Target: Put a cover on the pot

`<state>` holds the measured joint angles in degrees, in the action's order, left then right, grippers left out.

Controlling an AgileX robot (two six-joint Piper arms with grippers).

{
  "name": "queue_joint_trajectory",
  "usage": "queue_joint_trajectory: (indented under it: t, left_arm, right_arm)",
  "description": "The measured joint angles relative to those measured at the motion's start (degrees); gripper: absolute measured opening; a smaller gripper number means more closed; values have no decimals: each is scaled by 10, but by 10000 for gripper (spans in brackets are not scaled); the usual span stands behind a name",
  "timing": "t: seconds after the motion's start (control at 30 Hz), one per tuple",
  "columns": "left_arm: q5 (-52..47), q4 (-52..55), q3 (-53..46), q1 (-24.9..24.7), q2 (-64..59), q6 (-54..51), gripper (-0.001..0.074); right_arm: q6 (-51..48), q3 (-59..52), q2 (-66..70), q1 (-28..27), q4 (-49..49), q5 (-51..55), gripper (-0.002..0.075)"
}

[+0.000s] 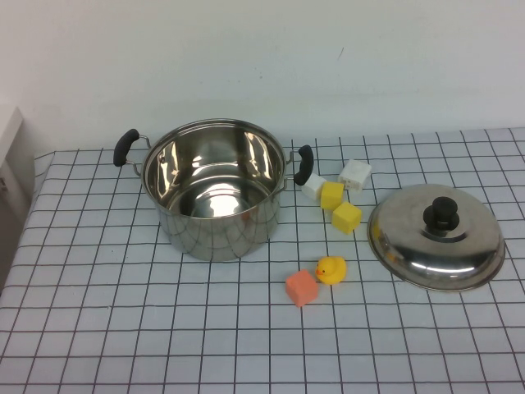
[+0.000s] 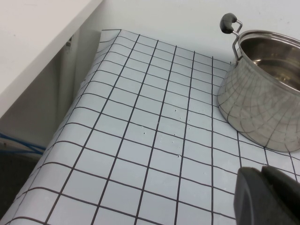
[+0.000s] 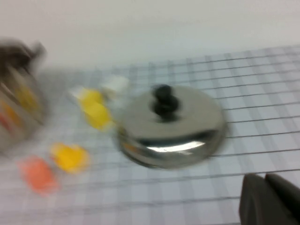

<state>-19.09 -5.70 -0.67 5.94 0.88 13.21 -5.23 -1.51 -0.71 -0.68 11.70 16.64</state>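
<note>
Pot [image 1: 215, 190] upright, uncovered, empty, left of centre on grid-patterned bench [image 1: 98, 328]; white wall behind. Lid [image 1: 435, 235] flat on bench, well right. Between them: two white blocks, two yellow blocks, one orange block [image 1: 302, 287], one yellow duck [image 1: 331, 269]. Left gripper [image 2: 267, 197] low beside pot, right gripper [image 3: 269, 199] near lid; jaws' state: both shut.
</note>
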Motion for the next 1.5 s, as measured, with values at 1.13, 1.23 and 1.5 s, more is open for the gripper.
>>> queue_joint_trajectory:
  t: [1.13,1.23,1.5]
  left_arm:
    - [0,0,0,0,0,1,-1]
    - [0,0,0,0,0,1,-1]
    - [0,0,0,0,0,1,-1]
  right_arm:
    - [-485,131,169,0,417,-21,-2]
    - [-429,178,252,7,343,-50,-2]
    - [-31,211,503,96,-20,-405,43]
